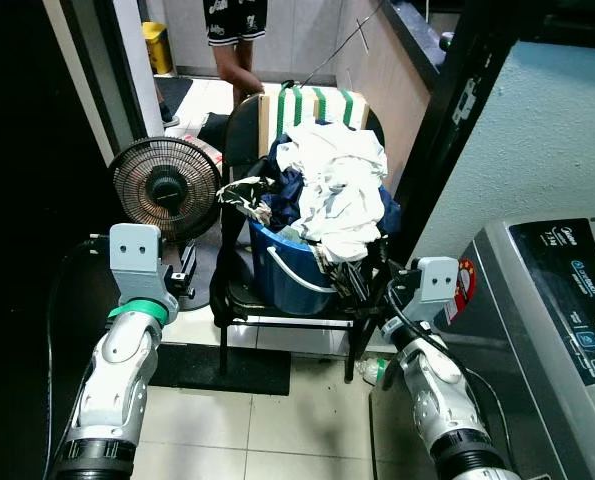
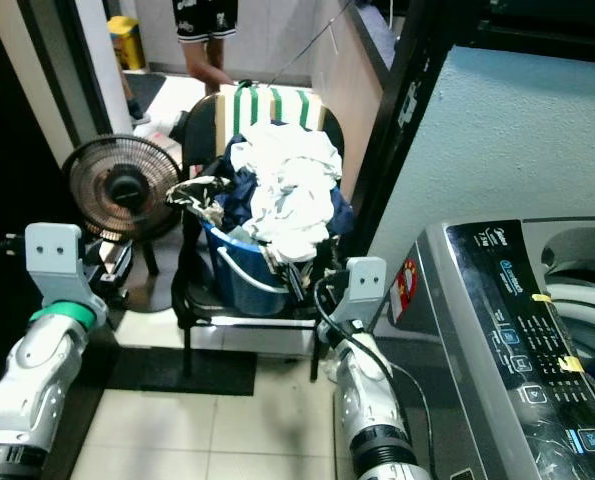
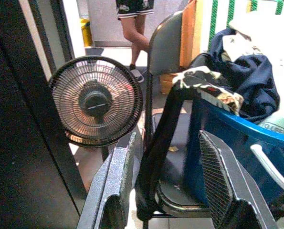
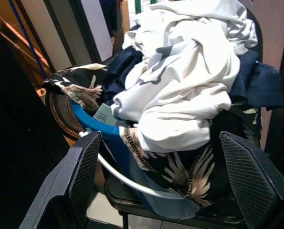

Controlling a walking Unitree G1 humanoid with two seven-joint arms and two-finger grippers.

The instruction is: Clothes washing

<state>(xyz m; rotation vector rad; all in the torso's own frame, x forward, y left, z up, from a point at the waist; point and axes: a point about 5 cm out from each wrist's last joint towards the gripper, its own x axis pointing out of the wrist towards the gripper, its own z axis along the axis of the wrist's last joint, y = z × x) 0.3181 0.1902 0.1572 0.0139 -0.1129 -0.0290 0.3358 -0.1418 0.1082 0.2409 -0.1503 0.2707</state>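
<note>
1 blue bucket (image 1: 282,275) on 1 black chair (image 1: 239,300), heaped w/ clothes: white shirt (image 1: 337,190) on top, navy garment (image 3: 249,78), 1 patterned piece (image 1: 245,195) over rim. 1 fan (image 1: 165,187) left of chair. Washer (image 1: 552,320) at right. Left gripper (image 3: 168,191) and right gripper (image 4: 165,176), both w/ fingers apart, near bucket.

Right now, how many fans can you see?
1. The fan stands on the floor to the left of the chair that holds the blue bucket of clothes, just beyond the left tool. Others may be hidden behind the chair.
</note>
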